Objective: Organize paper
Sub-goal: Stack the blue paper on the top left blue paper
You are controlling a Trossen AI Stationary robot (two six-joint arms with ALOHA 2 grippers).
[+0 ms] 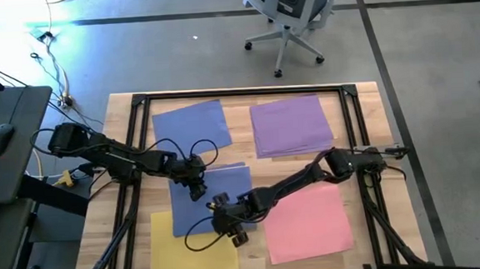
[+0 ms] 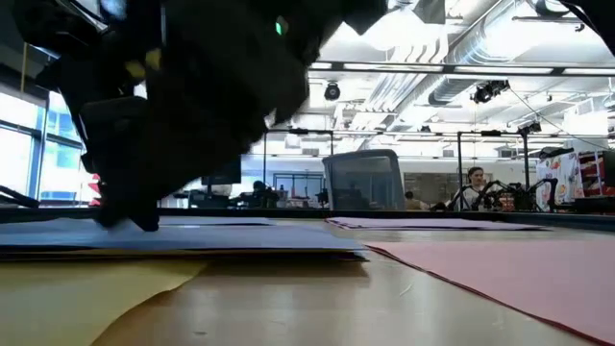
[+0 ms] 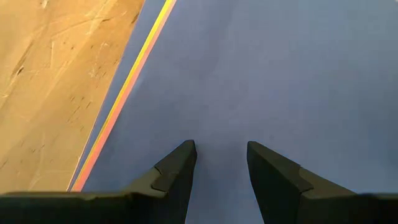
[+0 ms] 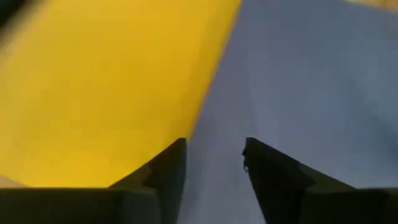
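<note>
Paper: coloured sheets lie flat on the wooden table (image 1: 364, 110), inside a black frame (image 1: 246, 92).
Blue sheet, far left: one periwinkle sheet (image 1: 191, 125) lies at the far left of the table.
Purple stack: purple sheets (image 1: 291, 125) lie at the far right, beside the blue sheet and apart from it.
Blue sheets, middle: more blue sheets (image 1: 226, 181) lie near the table's middle, overlapping the top of the yellow one; a thin yellow and pink edge shows beneath them in the left wrist view.
Yellow sheet: the yellow sheet (image 1: 172, 247) lies at the near left, partly covered by the blue.
Pink sheet: the pink sheet (image 1: 310, 222) lies at the near right, slightly skewed.
Left gripper: the left gripper (image 3: 221, 155) hangs just over the middle blue sheets, fingers parted with a gap, gripping nothing.
Right gripper: the right gripper (image 4: 214, 152) sits low where blue meets yellow, fingers apart, nothing visibly between them.
Room: an office chair (image 1: 293, 14) stands beyond the table.
</note>
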